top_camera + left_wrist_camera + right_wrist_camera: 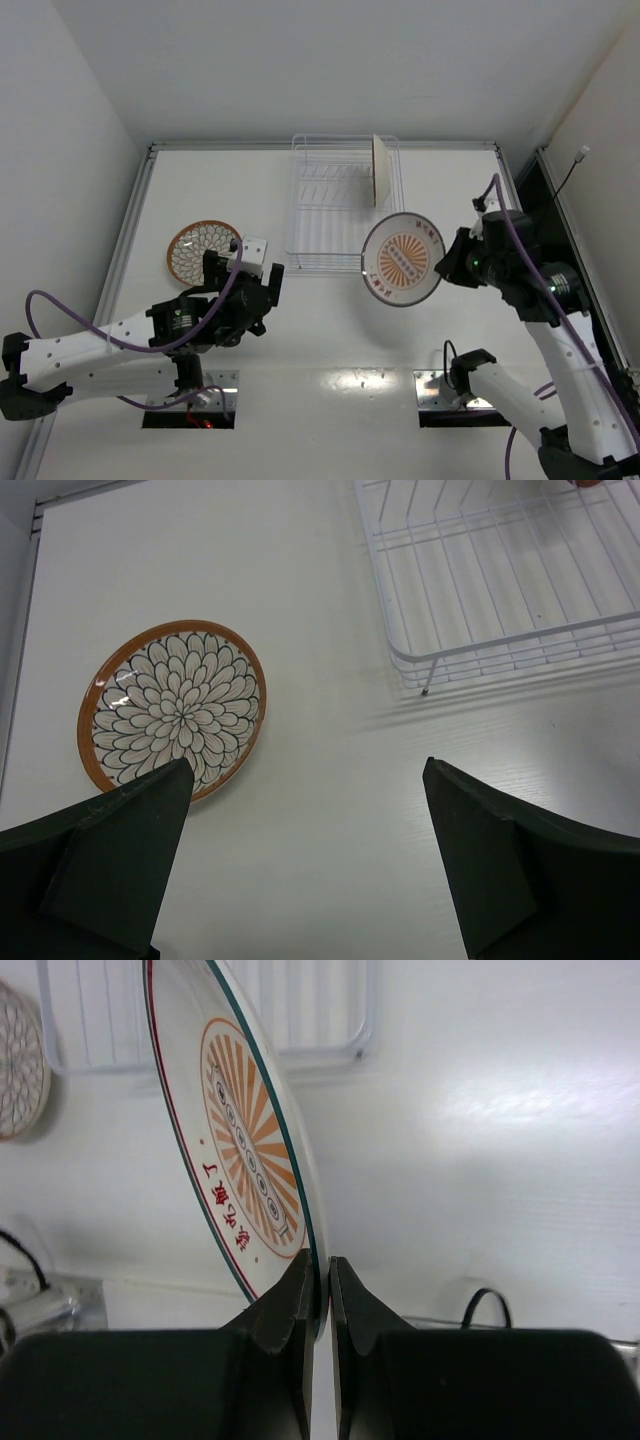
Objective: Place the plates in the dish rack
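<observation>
My right gripper (447, 262) is shut on the rim of the pale sunburst plate (402, 259), held tilted above the table just right of the dish rack's (305, 235) front corner; it also shows in the right wrist view (240, 1130), pinched between my fingers (290, 1305). One plate (380, 170) stands upright in the rack's right side. An orange-rimmed scale-pattern plate (200, 249) lies flat on the table left of the rack, also in the left wrist view (172, 705). My left gripper (262, 280) is open and empty, hovering right of that plate.
The rack's white wire front corner (425, 670) shows in the left wrist view. A raised rail (135, 220) borders the table on the left and another (520, 190) on the right. Cutouts (190, 400) sit at the near edge by the arm bases.
</observation>
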